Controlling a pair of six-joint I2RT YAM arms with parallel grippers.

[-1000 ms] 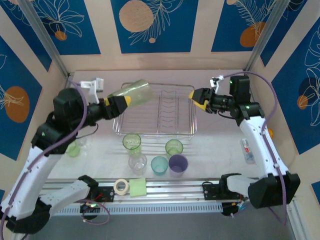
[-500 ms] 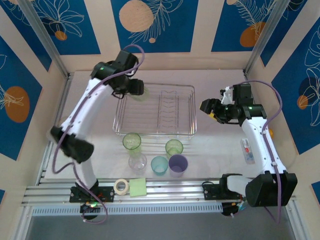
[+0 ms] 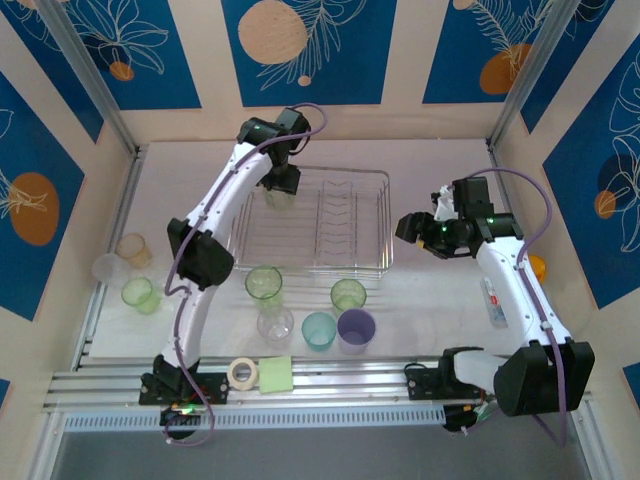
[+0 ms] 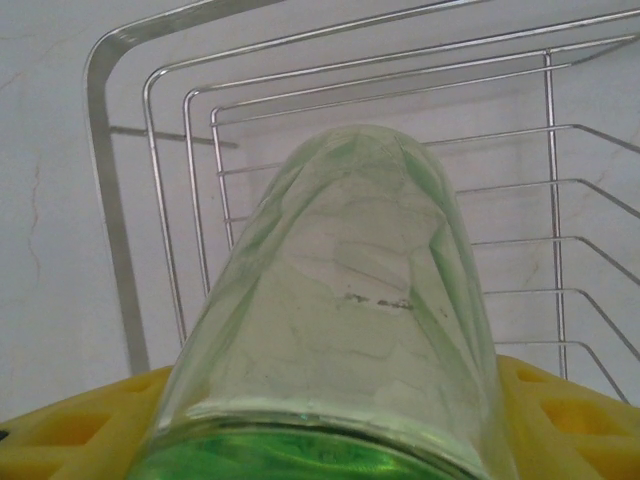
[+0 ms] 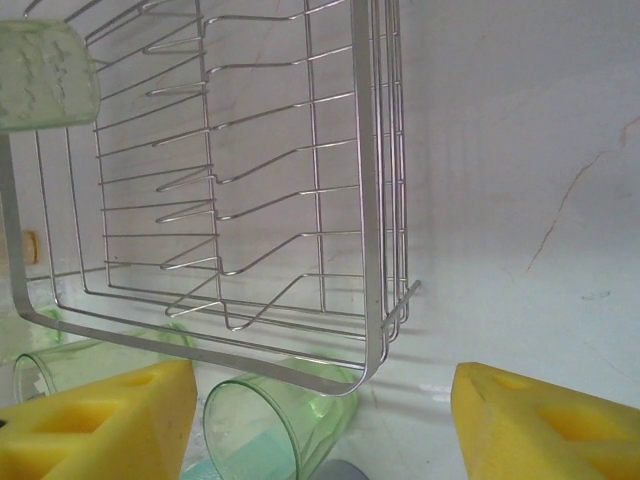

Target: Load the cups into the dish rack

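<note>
My left tool (image 3: 281, 190) pinches a green cup (image 4: 345, 300) at the far-left corner of the rack (image 3: 310, 267), the cup's rim cut off. My right tool (image 3: 405, 226) is spread, clear of the rack's right edge.

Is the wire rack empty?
Empty: the silver wire dish rack shows bare wires, and the left gripper holds a light green plastic cup at its corner.

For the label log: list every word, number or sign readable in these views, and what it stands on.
Nothing is legible.
Green cup, left wrist view: faint dark marks on its wall, too blurred to read.
Small white item, top view, right side: any print too small to read.
</note>
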